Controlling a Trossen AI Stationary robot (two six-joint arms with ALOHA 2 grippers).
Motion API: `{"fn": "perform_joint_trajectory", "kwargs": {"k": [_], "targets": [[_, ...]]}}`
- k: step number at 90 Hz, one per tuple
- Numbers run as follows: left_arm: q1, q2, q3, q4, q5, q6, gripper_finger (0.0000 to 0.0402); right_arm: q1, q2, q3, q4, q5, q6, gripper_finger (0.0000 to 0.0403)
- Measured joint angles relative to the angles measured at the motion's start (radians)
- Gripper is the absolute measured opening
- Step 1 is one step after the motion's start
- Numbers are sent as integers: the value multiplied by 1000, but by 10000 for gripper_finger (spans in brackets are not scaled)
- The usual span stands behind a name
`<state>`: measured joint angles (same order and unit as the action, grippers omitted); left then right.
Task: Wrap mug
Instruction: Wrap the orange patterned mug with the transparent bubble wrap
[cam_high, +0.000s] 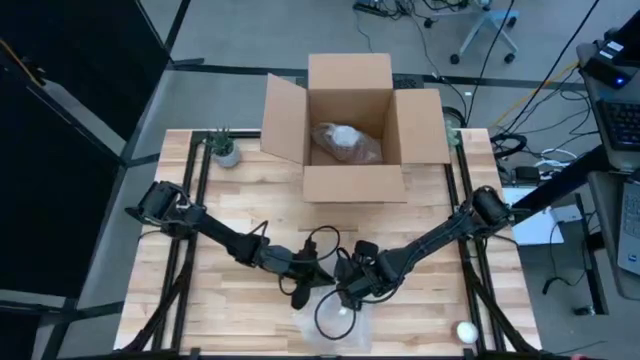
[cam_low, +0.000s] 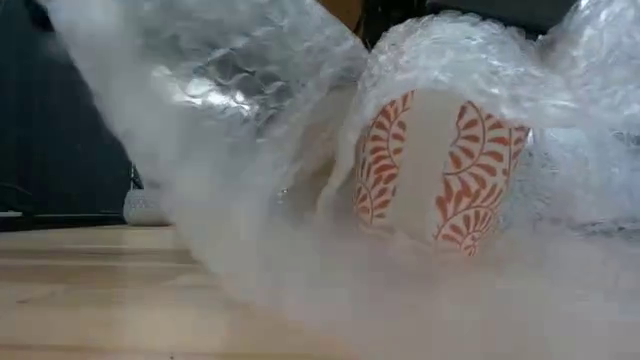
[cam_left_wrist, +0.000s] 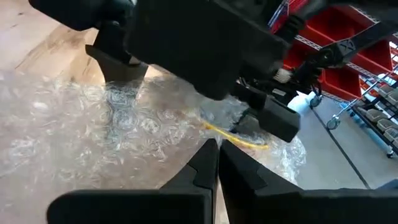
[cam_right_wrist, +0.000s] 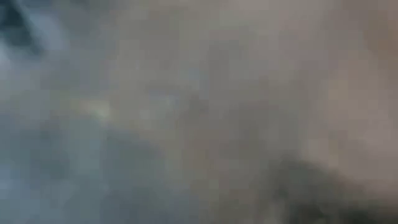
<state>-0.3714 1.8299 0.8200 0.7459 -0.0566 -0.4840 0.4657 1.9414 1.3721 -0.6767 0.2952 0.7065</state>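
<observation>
A white mug with orange leaf print (cam_low: 440, 170) lies tilted inside clear bubble wrap (cam_low: 250, 120) near the table's front middle (cam_high: 338, 318). The wrap rises in a sheet on the mug's left side and also covers its top. My left gripper (cam_left_wrist: 216, 155) (cam_high: 300, 290) is shut at the wrap's edge, left of the mug. My right gripper (cam_high: 350, 292) hovers over the bundle from the right with its fingers (cam_left_wrist: 118, 62) spread wide on the wrap. Its own wrist view is blocked by something close to the lens. My left gripper pinches the bubble wrap at its edge (cam_left_wrist: 198, 144) between its two shut fingers, coming in low from the table's left; I cannot tell how many layers. My right gripper's one finger (cam_left_wrist: 118, 62) stands down on the wrap (cam_left_wrist: 124, 112) from above; whether the other finger (cam_left_wrist: 280, 118) touches, I cannot tell.
An open cardboard box (cam_high: 345, 185) stands at the far middle with a wrapped item (cam_high: 345, 143) inside. A small potted plant (cam_high: 224, 150) sits far left. A white round object (cam_high: 467, 330) lies near the front right corner.
</observation>
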Motion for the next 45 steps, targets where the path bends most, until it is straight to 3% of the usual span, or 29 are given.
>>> {"fn": "perform_joint_trajectory", "kwargs": {"k": [22,45], "targets": [[-1,-80,-1,-4,-1,-7,0,0,0,26,1,0,-12,192],[-4,-79,6,16,1,-7,0,-7,-2,26,0,-13,-31,192]]}}
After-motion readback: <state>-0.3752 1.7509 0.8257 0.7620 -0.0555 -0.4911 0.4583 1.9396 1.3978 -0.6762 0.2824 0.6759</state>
